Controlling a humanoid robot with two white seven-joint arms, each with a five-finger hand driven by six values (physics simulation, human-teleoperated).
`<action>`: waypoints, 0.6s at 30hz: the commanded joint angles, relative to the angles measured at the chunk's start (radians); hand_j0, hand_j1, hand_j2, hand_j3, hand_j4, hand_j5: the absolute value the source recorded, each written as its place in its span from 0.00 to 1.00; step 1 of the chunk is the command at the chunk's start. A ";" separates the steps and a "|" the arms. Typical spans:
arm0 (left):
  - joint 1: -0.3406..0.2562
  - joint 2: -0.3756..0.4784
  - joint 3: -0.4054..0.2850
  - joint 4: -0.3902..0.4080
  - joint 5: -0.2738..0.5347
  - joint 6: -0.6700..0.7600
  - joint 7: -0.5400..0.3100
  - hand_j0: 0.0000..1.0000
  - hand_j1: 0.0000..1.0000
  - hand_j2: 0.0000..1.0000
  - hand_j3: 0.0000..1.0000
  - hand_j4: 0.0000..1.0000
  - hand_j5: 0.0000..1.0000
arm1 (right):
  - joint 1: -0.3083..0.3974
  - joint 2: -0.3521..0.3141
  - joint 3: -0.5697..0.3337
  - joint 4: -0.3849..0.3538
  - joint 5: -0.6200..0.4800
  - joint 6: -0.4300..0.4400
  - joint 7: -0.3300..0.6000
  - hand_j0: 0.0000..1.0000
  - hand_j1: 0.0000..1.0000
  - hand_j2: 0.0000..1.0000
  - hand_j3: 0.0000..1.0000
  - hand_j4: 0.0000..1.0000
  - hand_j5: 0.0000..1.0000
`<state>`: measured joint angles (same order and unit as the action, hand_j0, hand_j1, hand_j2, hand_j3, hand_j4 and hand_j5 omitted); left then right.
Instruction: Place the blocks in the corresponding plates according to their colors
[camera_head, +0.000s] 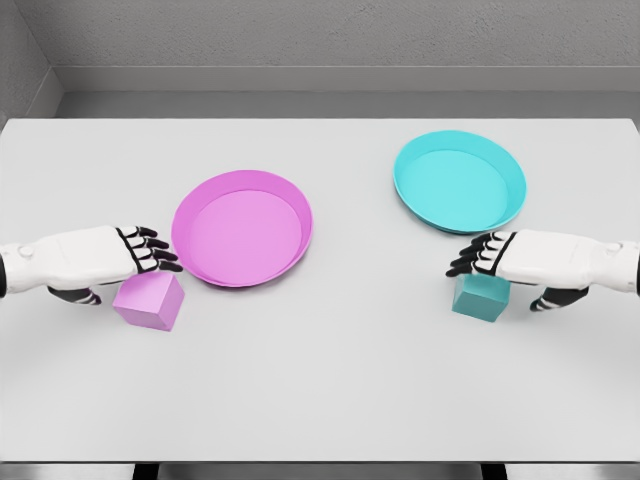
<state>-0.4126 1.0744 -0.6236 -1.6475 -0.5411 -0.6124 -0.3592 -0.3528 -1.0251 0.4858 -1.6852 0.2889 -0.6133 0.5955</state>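
A pink block (150, 301) lies on the white table, just left of and in front of the pink plate (242, 228). My left hand (148, 250) hovers right above the block's back edge, fingers spread and holding nothing. At the right, a cyan block (481, 298) sits in front of the cyan plate (459, 182). My right hand (478, 254) hangs over the cyan block and hides its top; its fingers are relaxed, thumb down at the side, with nothing grasped. Both plates hold nothing.
The white table (330, 380) stretches wide in front of the blocks. A grey wall runs along the far edge, behind the plates.
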 joint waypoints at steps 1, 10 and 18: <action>0.000 0.004 -0.001 -0.003 -0.002 0.002 0.000 1.00 1.00 1.00 1.00 1.00 1.00 | -0.002 -0.001 0.007 0.001 -0.007 0.002 0.001 1.00 1.00 1.00 1.00 1.00 1.00; 0.015 0.004 0.001 -0.018 -0.011 0.002 0.002 1.00 1.00 1.00 1.00 1.00 1.00 | -0.080 0.037 0.099 0.039 -0.005 0.002 0.007 1.00 1.00 1.00 1.00 1.00 1.00; 0.009 0.004 0.008 -0.018 0.000 0.002 0.008 1.00 1.00 1.00 1.00 1.00 1.00 | -0.078 0.037 0.114 0.052 -0.005 0.002 0.007 1.00 1.00 1.00 1.00 1.00 1.00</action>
<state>-0.4034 1.0784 -0.6172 -1.6660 -0.5483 -0.6123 -0.3540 -0.4310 -0.9869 0.5943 -1.6370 0.2895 -0.6134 0.6032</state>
